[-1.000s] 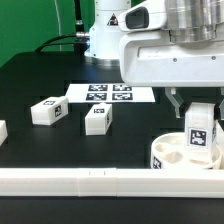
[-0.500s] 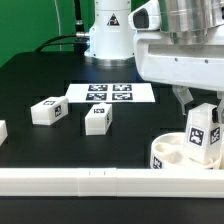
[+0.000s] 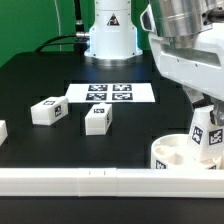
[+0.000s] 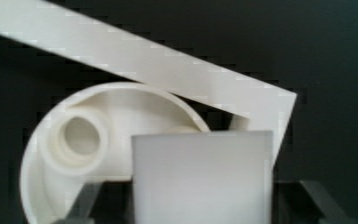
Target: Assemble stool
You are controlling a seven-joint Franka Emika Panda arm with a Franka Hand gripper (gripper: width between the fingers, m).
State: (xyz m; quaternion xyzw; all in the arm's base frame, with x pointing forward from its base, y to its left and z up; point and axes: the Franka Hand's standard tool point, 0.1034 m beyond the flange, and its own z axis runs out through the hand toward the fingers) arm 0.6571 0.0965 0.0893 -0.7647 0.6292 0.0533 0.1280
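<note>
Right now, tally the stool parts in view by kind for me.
Legs: 3 (left loose leg, middle loose leg, held leg in the tool)
Seat: 1
Total: 4
Not counted: a white piece cut off at the exterior view's left edge, kind unclear.

Legible words or numbers: none; only black-and-white square tags, on the marker board, first leg, second leg, third leg, seat.

We see a white leg filling the frame's foreground, held betw. dark fingers. Behind it: round seat w/ one socket. A white rail crosses the black desk diagonally.
</note>
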